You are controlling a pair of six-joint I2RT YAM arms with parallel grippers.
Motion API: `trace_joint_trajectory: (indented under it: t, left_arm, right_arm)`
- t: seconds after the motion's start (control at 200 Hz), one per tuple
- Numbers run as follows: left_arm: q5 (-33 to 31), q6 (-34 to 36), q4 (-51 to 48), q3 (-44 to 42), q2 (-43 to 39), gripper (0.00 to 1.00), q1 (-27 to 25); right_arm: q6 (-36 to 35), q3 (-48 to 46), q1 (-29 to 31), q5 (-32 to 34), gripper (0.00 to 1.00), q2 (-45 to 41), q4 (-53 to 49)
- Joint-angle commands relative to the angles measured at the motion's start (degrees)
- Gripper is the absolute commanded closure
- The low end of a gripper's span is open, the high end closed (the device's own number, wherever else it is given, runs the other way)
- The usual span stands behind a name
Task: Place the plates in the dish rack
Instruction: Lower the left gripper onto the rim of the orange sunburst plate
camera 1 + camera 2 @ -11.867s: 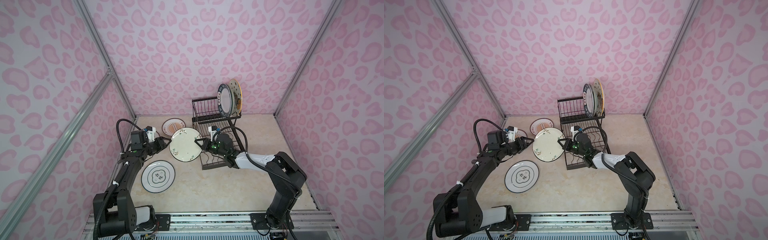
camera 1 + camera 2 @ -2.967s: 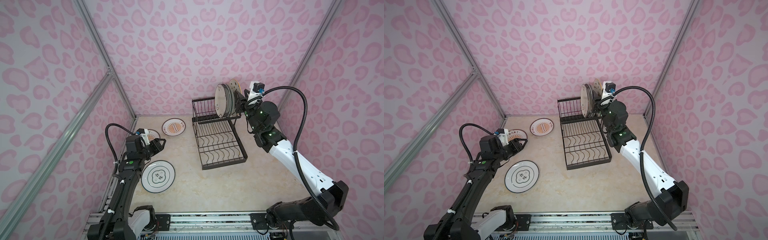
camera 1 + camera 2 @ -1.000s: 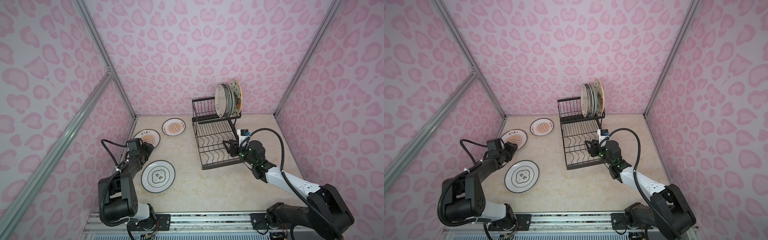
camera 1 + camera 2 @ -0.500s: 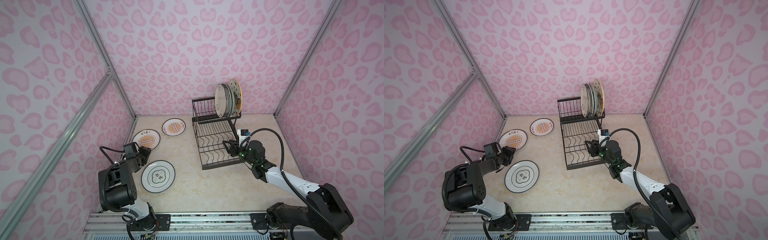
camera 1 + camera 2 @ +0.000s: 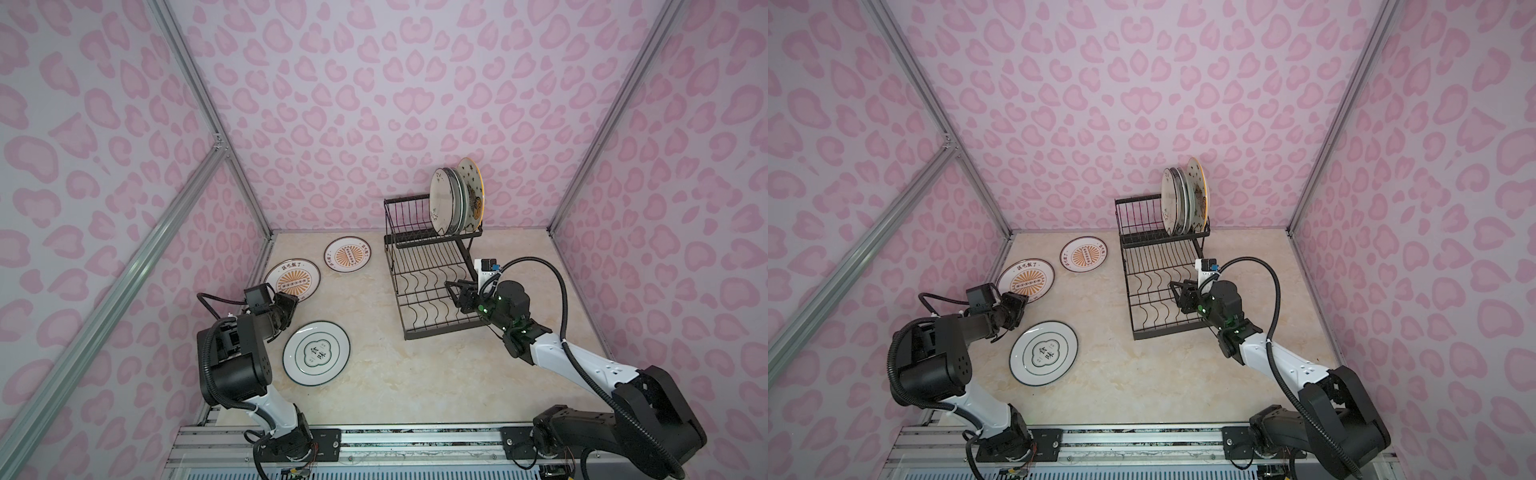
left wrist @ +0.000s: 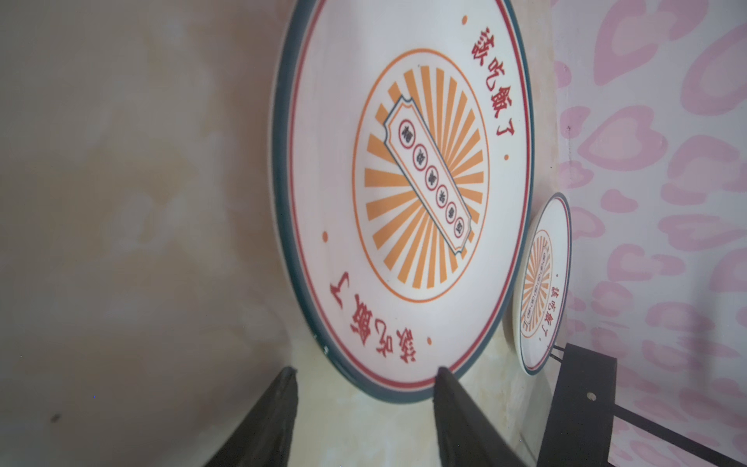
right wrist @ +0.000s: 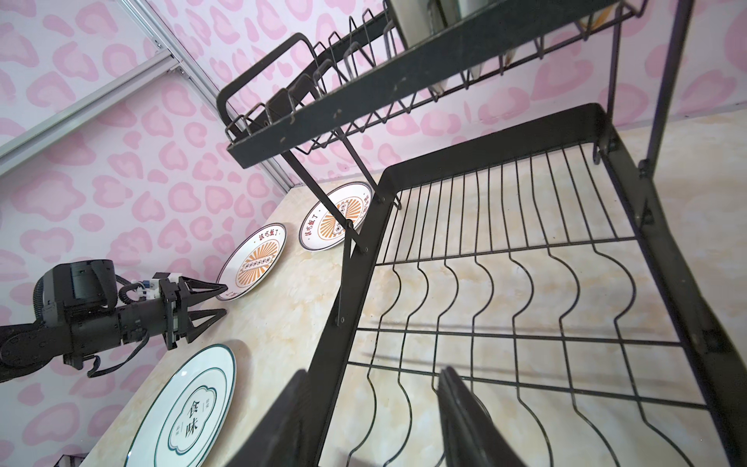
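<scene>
Near the left edge of the counter (image 5: 415, 395), the left gripper (image 5: 291, 301) is level with the near rim of an orange-sunburst plate (image 5: 293, 280). Its fingers are roughly half spread and have hold of nothing. In the left wrist view that rim lies in the gap between the two fingers (image 6: 444, 388), but I cannot tell whether either one touches it.

A second orange-sunburst plate (image 5: 347, 254) lies flat toward the back edge, and a green-ringed emblem plate (image 5: 316, 353) lies closer to the front. The other plates (image 5: 442, 199) stand on edge at the right end of the dish rack (image 7: 404, 91), in its raised basket.

The right gripper (image 5: 451, 286) hovers over the rack's lower tray, also about half spread and empty.

These are probably glazed ceramic: stiff, fairly heavy, slick, and likely to chip against the wire or the counter. A plate lying flat offers only its rim, so the best hold looks like one finger under the lifted lip and one on the face, pinched deep enough that the weight cannot pivot it out.

The racked plates overlap so closely that counting them is unreliable, and only the star-patterned one (image 5: 471, 183) and the cream front one show their faces. The right wrist view cuts them off at the frame edge, and a rack strut crosses the farther sunburst plate.
</scene>
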Motion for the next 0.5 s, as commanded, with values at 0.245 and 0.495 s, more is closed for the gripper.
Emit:
trace_joint_trajectory:
  t: [0.245,0.495]
  left_arm:
    - [-0.5,-1.1,3.2,2.5,4.4,0.47,0.8]
    - [-0.9,-0.4,2.4,3.5,5.8,0.54,0.9]
  right_arm:
    - [-0.6,-0.5,-0.3,0.0,0.5,-0.3,0.9]
    - [-0.8,-0.5,-0.6,-0.1,0.5,-0.5,0.4]
